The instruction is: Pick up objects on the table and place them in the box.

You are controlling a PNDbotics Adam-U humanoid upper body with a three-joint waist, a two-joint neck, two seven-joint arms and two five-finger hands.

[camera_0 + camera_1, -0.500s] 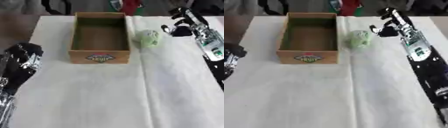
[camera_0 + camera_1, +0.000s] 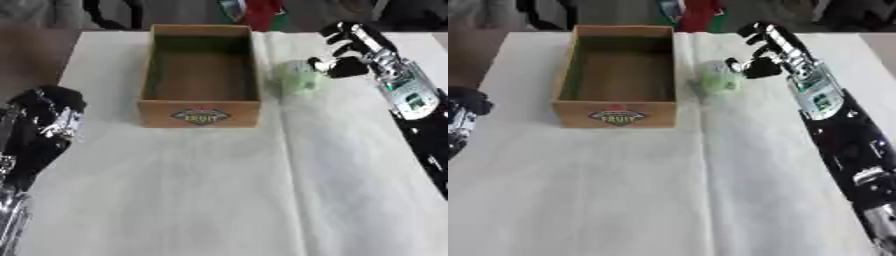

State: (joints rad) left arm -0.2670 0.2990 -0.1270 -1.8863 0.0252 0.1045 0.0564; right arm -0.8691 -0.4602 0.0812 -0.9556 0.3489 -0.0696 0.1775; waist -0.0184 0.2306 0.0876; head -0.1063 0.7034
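Right hand (image 2: 765,50) was open, fingers spread, just beside the pale green object (image 2: 716,80) on its right, not gripping yet. Object sat on the table (image 2: 667,190) just right of the empty box (image 2: 619,75). Left hand (image 2: 44,117) idle at the left edge; couldn't tell its fingers. Advice: wrap thumb and fingers round the object's middle before lifting, clear the box's near wall, release low.

A white cloth (image 2: 201,190) covers the surface, with a long crease running down it right of the middle. Beyond the far edge stands something red (image 2: 262,12) with a bit of green beside it, too blurred to make out.
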